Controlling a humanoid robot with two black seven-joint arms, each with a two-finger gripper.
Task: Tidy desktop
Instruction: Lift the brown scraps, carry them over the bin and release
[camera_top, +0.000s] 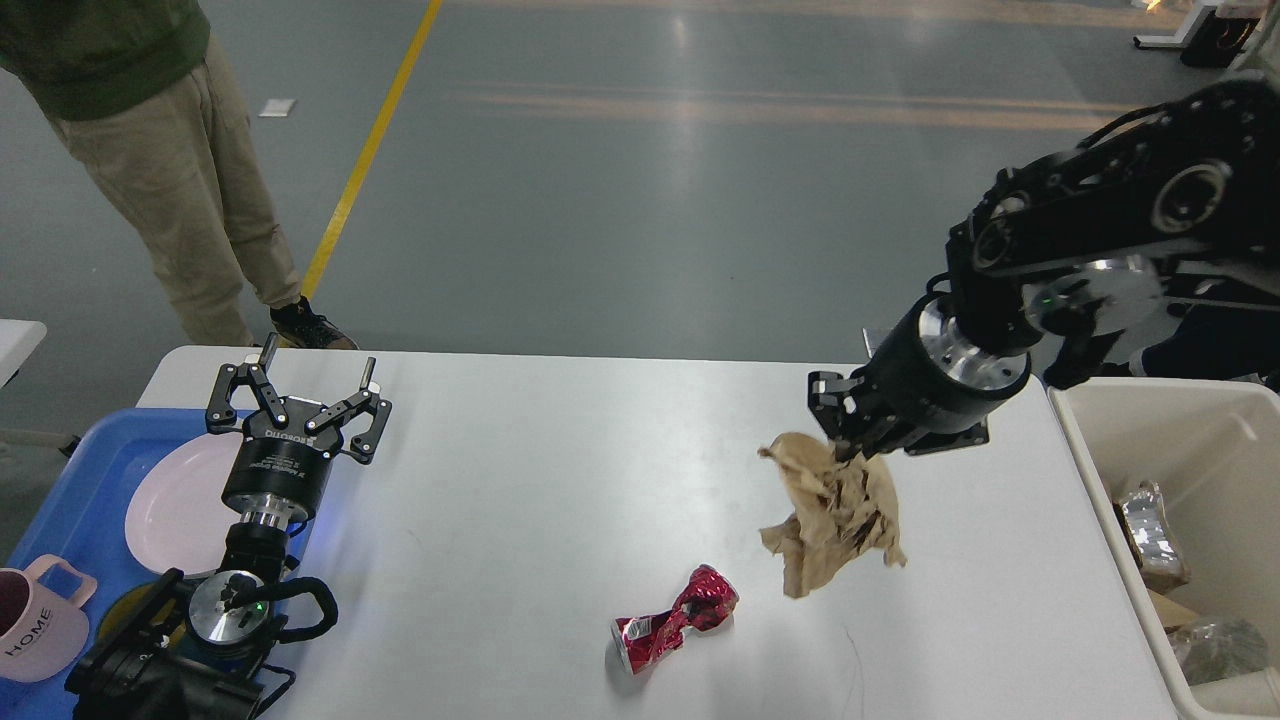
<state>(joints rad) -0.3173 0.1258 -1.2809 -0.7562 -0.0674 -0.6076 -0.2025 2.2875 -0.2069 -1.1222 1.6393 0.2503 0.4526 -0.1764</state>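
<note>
The white desktop (560, 480) fills the lower half of the head view. A crumpled brown paper (835, 512) hangs in the air above its right part, with my right gripper (843, 447) shut on its top. A crushed red can (672, 620) lies on the desktop, below and to the left of the paper. My left gripper (315, 365) stands open over the desktop's far left corner, nothing between its fingers.
A blue tray (70, 500) at the left holds a white plate (175, 505) and a pink mug (40, 625). A beige bin (1180, 520) with some rubbish in it stands off the right edge. A person's legs (190, 200) stand beyond the far left corner.
</note>
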